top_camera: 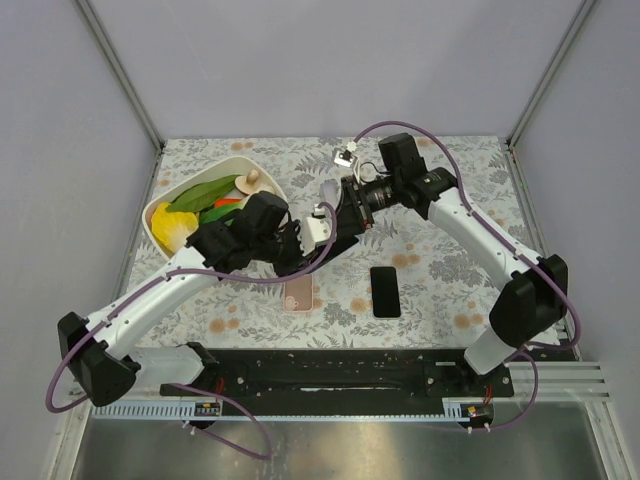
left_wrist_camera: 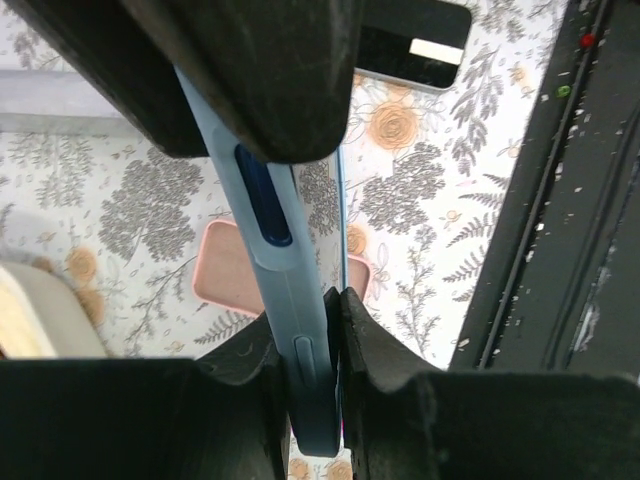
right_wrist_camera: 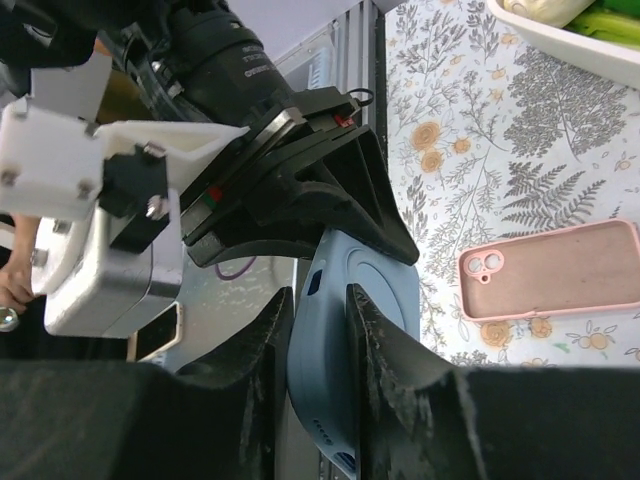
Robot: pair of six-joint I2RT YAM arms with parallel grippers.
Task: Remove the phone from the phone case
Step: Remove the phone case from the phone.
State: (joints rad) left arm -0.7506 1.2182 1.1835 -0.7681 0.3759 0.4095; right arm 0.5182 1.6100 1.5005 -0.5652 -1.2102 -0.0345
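A light blue phone case (left_wrist_camera: 280, 270) hangs in the air between both grippers, above the table. My left gripper (left_wrist_camera: 310, 315) is shut on its edge, where a side button shows. My right gripper (right_wrist_camera: 318, 295) is shut on the other end of the case (right_wrist_camera: 385, 290), whose back with a round ring faces the camera. In the top view the two grippers meet over the middle of the table, left (top_camera: 300, 240) and right (top_camera: 335, 215). I cannot tell whether a phone sits inside the blue case. A black phone (top_camera: 385, 291) lies flat on the table to the right.
An empty pink case (top_camera: 299, 292) lies on the floral tablecloth below the grippers. A white bowl (top_camera: 232, 160) with vegetables stands at the back left. A black rail (top_camera: 330, 375) runs along the near edge between the arm bases.
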